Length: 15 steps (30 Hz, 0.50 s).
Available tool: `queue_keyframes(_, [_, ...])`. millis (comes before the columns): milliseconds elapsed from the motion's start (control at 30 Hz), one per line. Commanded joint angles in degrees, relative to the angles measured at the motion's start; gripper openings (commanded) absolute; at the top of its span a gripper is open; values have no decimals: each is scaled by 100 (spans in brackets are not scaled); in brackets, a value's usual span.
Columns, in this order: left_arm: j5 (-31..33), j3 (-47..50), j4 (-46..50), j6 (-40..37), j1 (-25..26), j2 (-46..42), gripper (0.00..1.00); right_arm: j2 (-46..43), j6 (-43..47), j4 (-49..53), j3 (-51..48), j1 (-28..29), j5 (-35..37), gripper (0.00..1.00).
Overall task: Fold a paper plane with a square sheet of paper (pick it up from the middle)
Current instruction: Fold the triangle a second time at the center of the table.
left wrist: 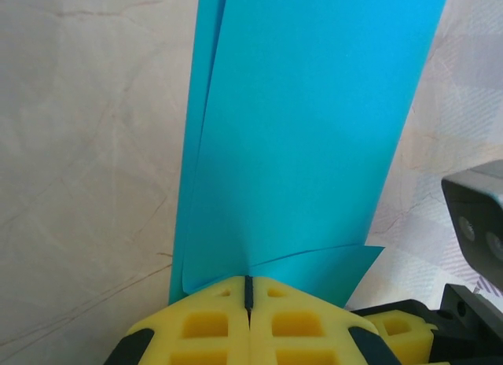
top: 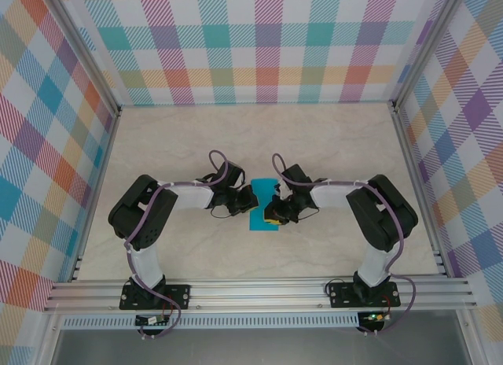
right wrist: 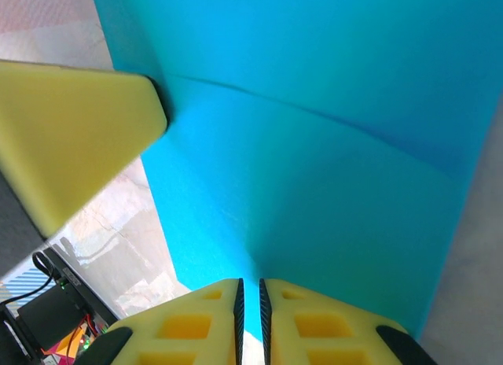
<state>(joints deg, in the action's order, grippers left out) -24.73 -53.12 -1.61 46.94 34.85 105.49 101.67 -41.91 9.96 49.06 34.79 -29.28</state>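
Left gripper (left wrist: 247,285): clenched, pads pressed together, with the near edge of the teal paper sheet (left wrist: 306,145) nipped at their tips.
Right gripper (right wrist: 250,286): pads almost together, teal showing in the thin slit between them. It is at the sheet without pinching it.
Sheet: partly folded into a long strip, between the two grippers.
Long axis: runs straight ahead from the left gripper's tips.
Nearer arm: neither, as both touch the sheet from opposite sides.
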Motion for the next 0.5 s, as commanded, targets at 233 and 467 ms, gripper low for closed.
queue_keyframes(233, [484, 126, 301, 78, 37, 102, 1, -499, 72, 220, -817, -23, 123, 16])
queue_keyframes(467, [497, 133, 308, 75, 39, 34, 1, -887, 37, 82, -1218, -180, 41, 17])
